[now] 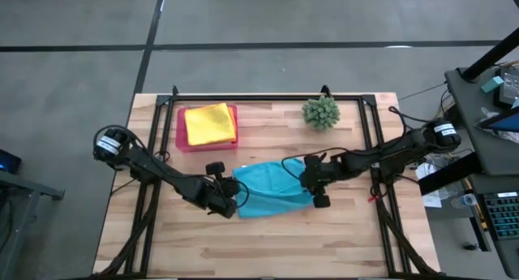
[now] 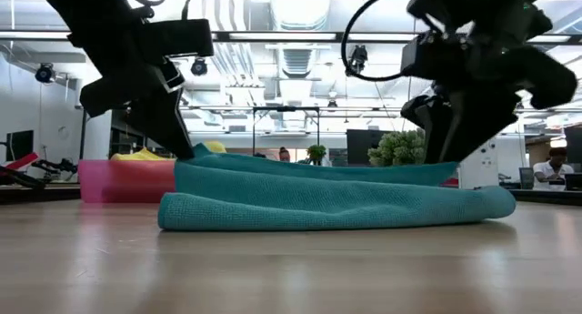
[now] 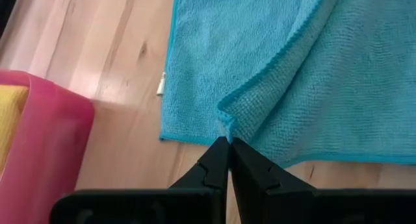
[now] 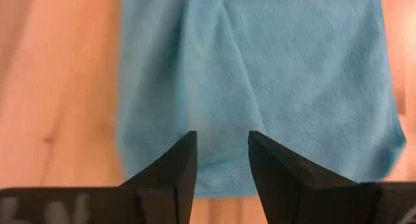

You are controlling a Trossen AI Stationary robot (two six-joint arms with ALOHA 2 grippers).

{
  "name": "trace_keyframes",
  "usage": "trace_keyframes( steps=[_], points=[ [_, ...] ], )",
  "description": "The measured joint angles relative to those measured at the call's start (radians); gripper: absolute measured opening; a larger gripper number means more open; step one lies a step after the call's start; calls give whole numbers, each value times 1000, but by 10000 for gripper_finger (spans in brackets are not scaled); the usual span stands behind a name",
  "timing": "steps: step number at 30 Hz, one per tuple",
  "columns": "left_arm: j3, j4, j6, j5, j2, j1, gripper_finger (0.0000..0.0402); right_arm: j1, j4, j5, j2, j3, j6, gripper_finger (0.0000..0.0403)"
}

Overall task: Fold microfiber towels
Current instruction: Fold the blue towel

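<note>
A turquoise microfiber towel (image 1: 272, 191) lies in the middle of the table, folded over itself in two layers (image 2: 336, 205). My left gripper (image 1: 233, 200) is at its left end, shut on a corner of the upper layer (image 3: 229, 141). At the towel's right end my right gripper (image 1: 313, 189) stands open, slanting down, with the cloth showing below the gap between its fingers (image 4: 222, 152). A yellow towel (image 1: 209, 123) lies folded on the pink tray (image 1: 180, 138) at the far left. My left gripper pinches the corner of the towel's upper layer (image 3: 227, 122) between its two fingertips, coming slanting down from the table's left. That corner is raised a little (image 2: 195, 152); the rest of the towel lies on the table. Whether my right gripper touches the towel, I cannot tell.
A spiky green plant ball (image 1: 321, 112) stands at the far right of the table. A black frame (image 1: 268, 96) runs along the far edge and both sides. Bare wood (image 1: 268, 247) lies between the towel and the near edge.
</note>
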Motion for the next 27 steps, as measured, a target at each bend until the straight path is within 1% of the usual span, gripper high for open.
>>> trace_keyframes(
  steps=[3,9,13,18,21,23,27],
  points=[
    [-5,9,0,0,-1,0,0,30,39,1,-10,1,6,124],
    [-8,8,0,0,-1,0,0,78,43,7,-13,6,16,113],
    [-8,11,0,0,-1,0,0,94,56,79,-11,-4,34,106],
    [-8,12,0,0,-1,0,0,97,135,88,27,-26,33,100],
    [-7,14,0,0,-1,0,0,97,143,116,59,-27,33,92],
    [-6,15,0,0,-1,0,0,99,143,140,67,-27,32,76],
    [-6,15,0,2,-1,0,0,102,139,155,55,-27,4,20]
  ],
)
